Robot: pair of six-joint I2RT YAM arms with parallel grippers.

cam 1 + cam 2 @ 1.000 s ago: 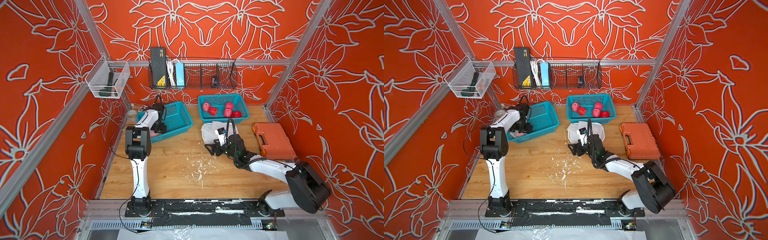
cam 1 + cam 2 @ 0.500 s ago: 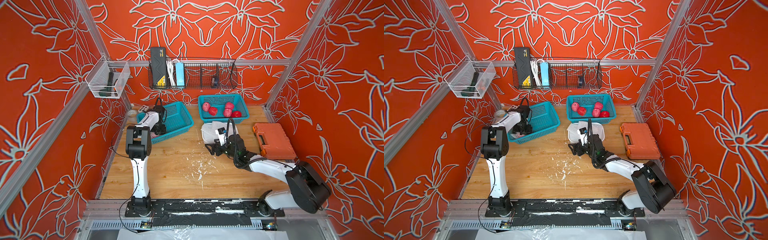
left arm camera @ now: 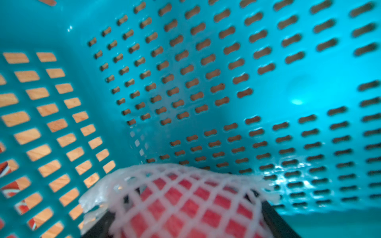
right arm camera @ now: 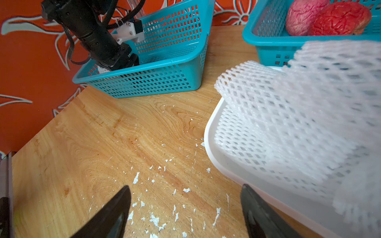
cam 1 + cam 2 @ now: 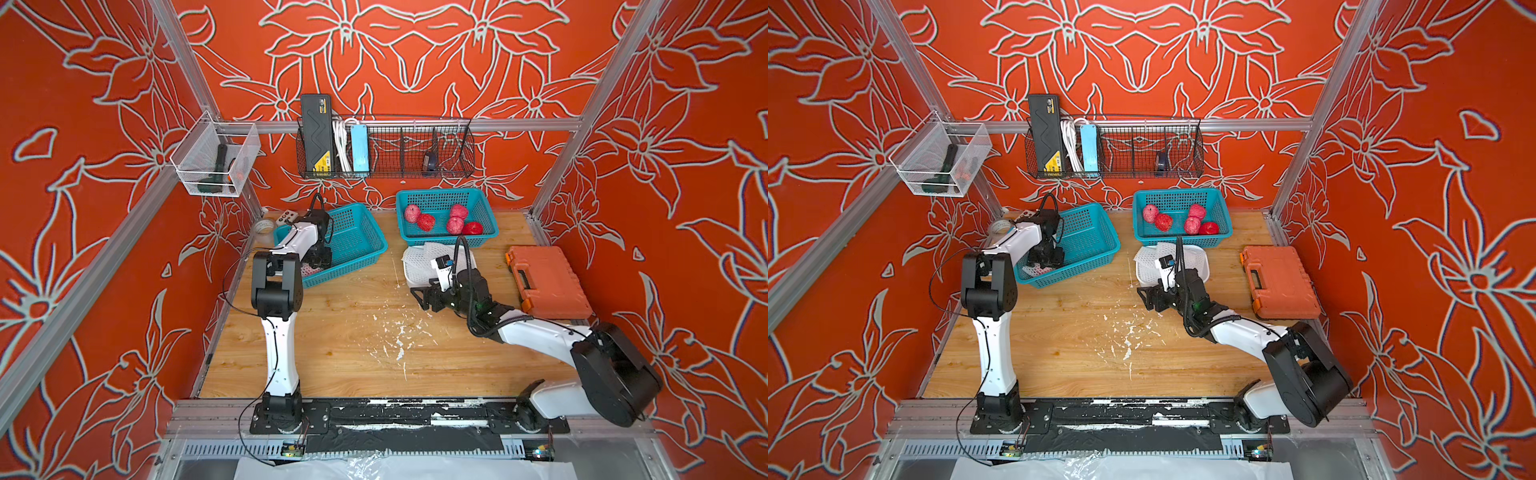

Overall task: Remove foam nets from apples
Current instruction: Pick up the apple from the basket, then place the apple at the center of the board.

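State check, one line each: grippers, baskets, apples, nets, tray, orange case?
left gripper: in left basket, jaws flanking netted apple, grip unclear
right gripper: open, empty, beside white tray
netted apple: net on
right basket: five apples, all bare
foam nets: empty, piled on tray
orange case: closed, lying flat

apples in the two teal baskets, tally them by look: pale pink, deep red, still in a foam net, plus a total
pale pink apples: 3
deep red apples: 2
netted apple: 1
total: 6
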